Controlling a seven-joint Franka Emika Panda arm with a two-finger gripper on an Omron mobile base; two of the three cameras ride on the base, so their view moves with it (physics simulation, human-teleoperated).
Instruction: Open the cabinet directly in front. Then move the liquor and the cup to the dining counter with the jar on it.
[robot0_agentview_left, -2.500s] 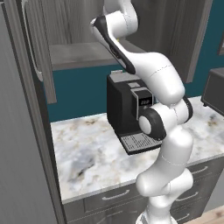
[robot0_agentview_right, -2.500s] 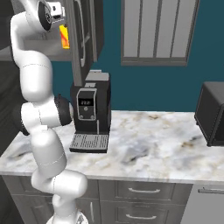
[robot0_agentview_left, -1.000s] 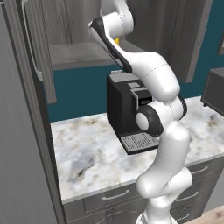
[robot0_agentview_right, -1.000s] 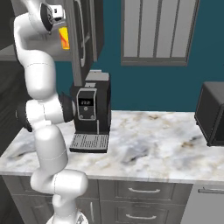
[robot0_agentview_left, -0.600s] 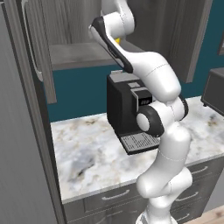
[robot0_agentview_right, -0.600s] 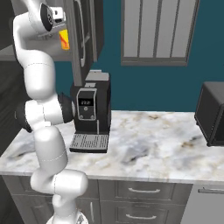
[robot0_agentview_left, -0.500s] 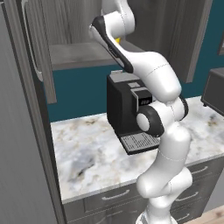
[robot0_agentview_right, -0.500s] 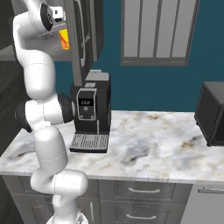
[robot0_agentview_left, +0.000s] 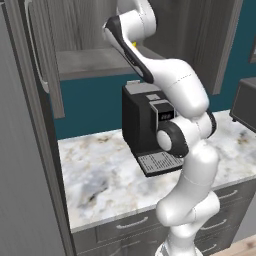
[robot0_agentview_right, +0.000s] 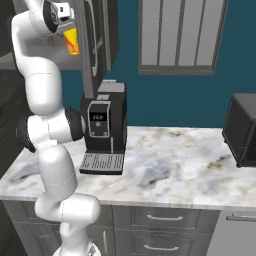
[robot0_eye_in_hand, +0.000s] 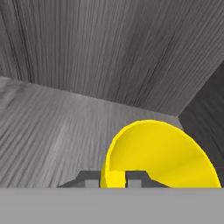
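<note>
Jaws: in the hand view you see the two tips at the bottom edge drawn in on the near wall of the cup (robot0_eye_in_hand: 159, 153), one tip outside the rim and one inside; take it as pinching the cup wall, though the contact itself sits at the very edge of the picture.
Cup: bright yellow, inside the open cabinet (robot0_agentview_left: 95, 60) on its shelf; in the right base view it (robot0_agentview_right: 71, 40) shows just under the hand, high at the upper left.
Handling: you should judge it light, stiff and thin-walled, with a smooth surface that may slip; a wall pinch lets it swing, so lift slowly and keep it upright.
Hold: grip low on the wall below the rim rather than at the lip, if you regrip.
Door: the open door with its silver handle (robot0_agentview_right: 86, 47) hangs just beside the hand; draw the cup straight out, clear of it.
Bench: coffee machine (robot0_agentview_left: 147, 125) stands below the cabinet on the marble bench (robot0_agentview_left: 100, 180); keep above it.
Liquor: you cannot pick it out.
</note>
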